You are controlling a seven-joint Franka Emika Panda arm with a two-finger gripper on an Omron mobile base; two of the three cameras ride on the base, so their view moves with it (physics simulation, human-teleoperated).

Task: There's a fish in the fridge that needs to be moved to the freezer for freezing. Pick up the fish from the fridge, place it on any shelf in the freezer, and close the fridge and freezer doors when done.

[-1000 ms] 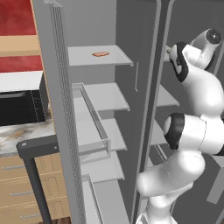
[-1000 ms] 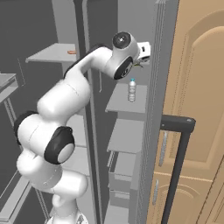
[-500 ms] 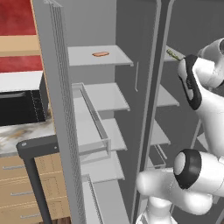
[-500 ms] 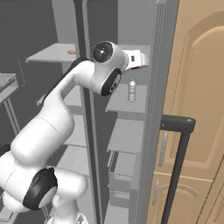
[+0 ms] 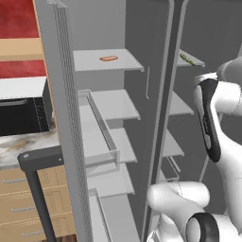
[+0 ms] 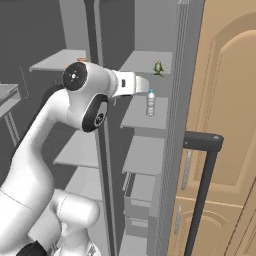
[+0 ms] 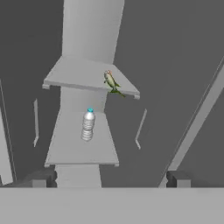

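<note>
The green-yellow fish (image 7: 111,83) lies near the right front corner of the top shelf (image 7: 76,73) in the narrower right-hand compartment, the freezer (image 6: 145,150). From the sides, the fish (image 5: 187,59) (image 6: 158,68) rests free, touching nothing but the shelf. My gripper (image 7: 108,180) is open with nothing between its fingertips (image 7: 40,178), and it hangs back from the shelves, facing them. The white hand (image 6: 134,82) sits left of the fish and a little lower. Both grey doors stand open: the fridge door (image 5: 61,123) on the left, the freezer door (image 6: 182,125) on the right.
A clear water bottle (image 6: 150,103) (image 7: 88,124) stands on the freezer's second shelf, below the fish. A flat orange-pink piece (image 5: 108,58) lies on the fridge's top shelf. A dark door handle (image 6: 200,190) sticks out beside a tan cabinet door (image 6: 227,125). A counter with wooden drawers (image 5: 28,203) is at left.
The hand has drawn back and down from the freezer's top shelf, uncovering the fish that it hid a second ago. The jaws stay open. The fish and bottle have not moved.
</note>
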